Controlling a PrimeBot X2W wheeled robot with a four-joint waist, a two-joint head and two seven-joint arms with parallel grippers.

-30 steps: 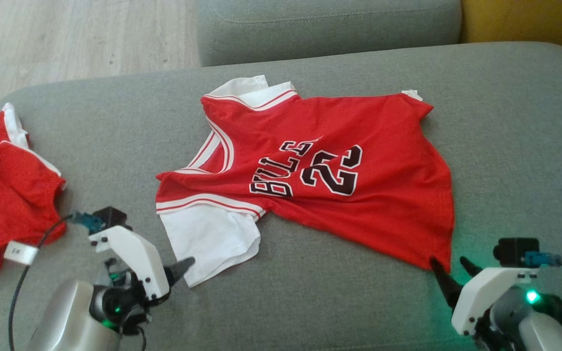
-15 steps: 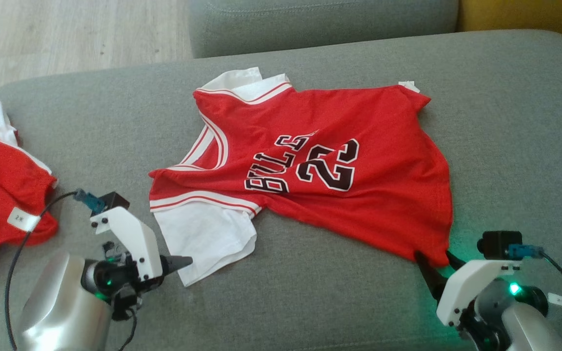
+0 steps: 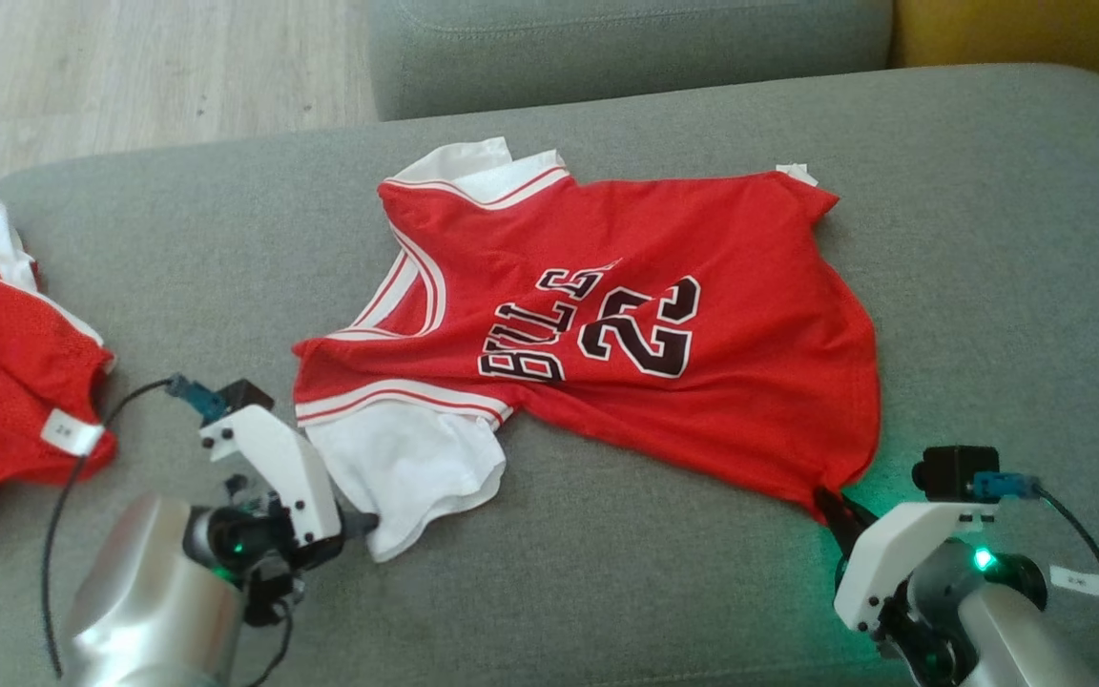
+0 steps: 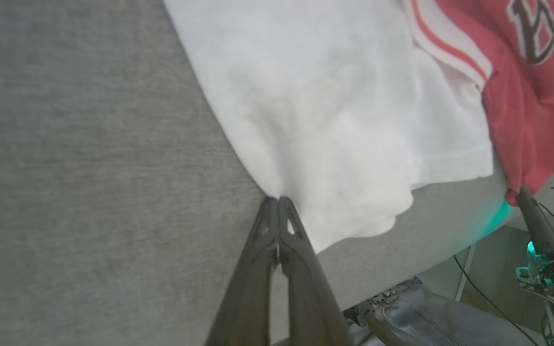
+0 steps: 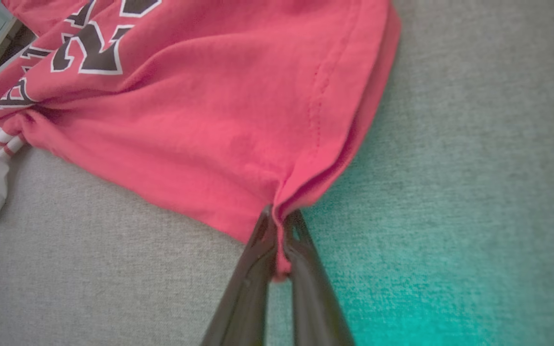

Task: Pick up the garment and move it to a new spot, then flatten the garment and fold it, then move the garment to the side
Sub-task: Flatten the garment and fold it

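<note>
1. Pinching the white sleeve (image 3: 406,468), lower left, your left gripper (image 3: 366,523) anchors the garment (image 3: 664,382) spread mid-frame.
2. Your right gripper (image 3: 834,506) nips its red hem (image 3: 798,475), lower right, for an even lift.

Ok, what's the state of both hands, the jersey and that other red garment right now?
left hand: shut, pinching the jersey's white sleeve edge.
right hand: shut, pinching the jersey's red hem corner.
jersey: flat on the cushion, lettering up, wrinkled, unfolded.
second red garment: crumpled at the cushion's left end, untouched.
</note>
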